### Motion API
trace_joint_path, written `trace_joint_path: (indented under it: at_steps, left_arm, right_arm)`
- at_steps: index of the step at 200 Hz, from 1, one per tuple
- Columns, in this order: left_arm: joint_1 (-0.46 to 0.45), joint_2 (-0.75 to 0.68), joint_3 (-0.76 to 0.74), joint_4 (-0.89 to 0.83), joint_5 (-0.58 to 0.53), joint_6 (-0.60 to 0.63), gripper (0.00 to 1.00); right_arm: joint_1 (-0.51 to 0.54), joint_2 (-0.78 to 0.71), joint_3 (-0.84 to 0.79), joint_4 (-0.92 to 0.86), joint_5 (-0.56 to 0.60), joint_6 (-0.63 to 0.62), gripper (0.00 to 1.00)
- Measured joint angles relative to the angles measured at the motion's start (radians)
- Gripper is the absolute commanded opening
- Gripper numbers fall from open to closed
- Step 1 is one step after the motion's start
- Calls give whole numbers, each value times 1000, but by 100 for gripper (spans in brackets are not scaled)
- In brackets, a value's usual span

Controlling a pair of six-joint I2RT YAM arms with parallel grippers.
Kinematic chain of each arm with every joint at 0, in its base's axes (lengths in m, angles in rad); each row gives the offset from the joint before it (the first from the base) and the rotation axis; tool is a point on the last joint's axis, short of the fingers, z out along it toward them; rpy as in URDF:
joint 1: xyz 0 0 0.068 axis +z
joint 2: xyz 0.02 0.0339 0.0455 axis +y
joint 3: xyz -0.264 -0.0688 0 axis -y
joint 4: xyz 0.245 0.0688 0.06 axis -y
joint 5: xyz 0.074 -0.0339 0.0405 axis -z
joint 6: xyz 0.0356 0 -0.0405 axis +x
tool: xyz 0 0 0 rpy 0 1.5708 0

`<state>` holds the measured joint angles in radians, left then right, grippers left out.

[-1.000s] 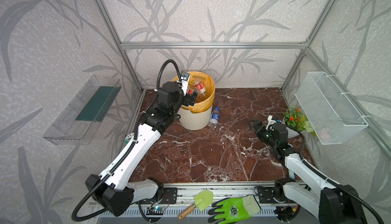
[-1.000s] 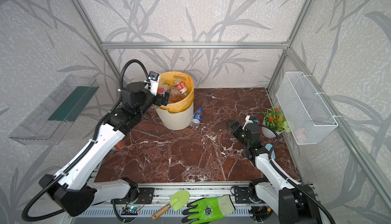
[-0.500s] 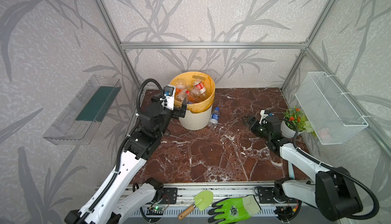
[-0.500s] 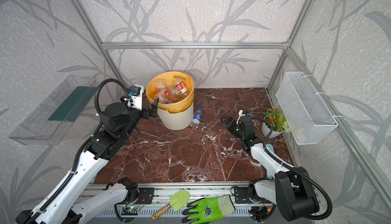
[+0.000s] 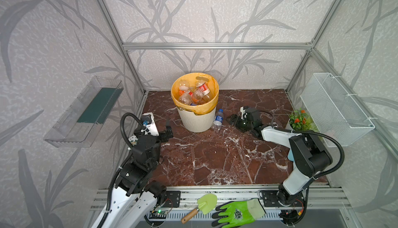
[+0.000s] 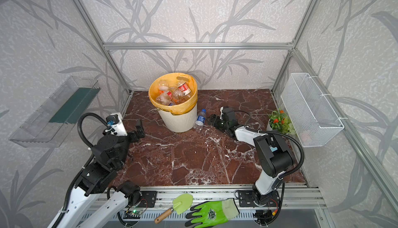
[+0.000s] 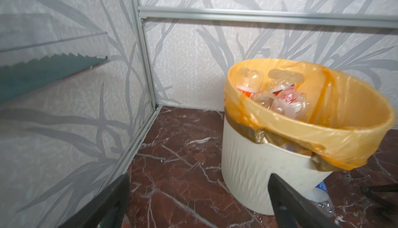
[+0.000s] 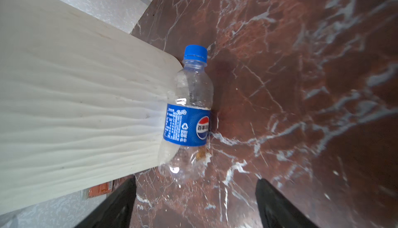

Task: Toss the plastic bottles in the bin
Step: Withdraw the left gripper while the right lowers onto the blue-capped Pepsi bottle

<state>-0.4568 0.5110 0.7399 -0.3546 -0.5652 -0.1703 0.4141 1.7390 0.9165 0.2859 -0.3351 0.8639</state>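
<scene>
Bottle [image 8: 187, 113] w/ blue label on table [image 5: 215, 158], touching outside of bin [image 5: 197, 121]. My R end effector [image 5: 233, 120] just beside it, jaws apart, grasping nothing. L end effector [image 7: 199, 179] released, empty, near bin. Other bottles [image 5: 193, 93] piled inside bin.

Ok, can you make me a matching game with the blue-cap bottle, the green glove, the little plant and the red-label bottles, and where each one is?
Things:
1. blue-cap bottle
2. green glove
3. little plant
4. red-label bottles

Places:
A. on the front rail, beside the trowel
B. piled inside the bin
C. on the floor, right beside the bin
D. on the floor by the wire basket

Pairs: 1-C, 2-A, 3-D, 4-B
</scene>
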Motion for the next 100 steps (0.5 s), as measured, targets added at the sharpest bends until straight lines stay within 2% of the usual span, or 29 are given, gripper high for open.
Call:
trace_joint_path:
  at_steps: [48, 100]
  left_arm:
    - [0, -50, -98, -96, -55, -139, 99]
    - [1, -49, -98, -114, -66, -191, 99]
  right_arm:
    - [38, 157, 170, -61, -36, -31, 84]
    - [61, 279, 322, -165, -41, -69, 82]
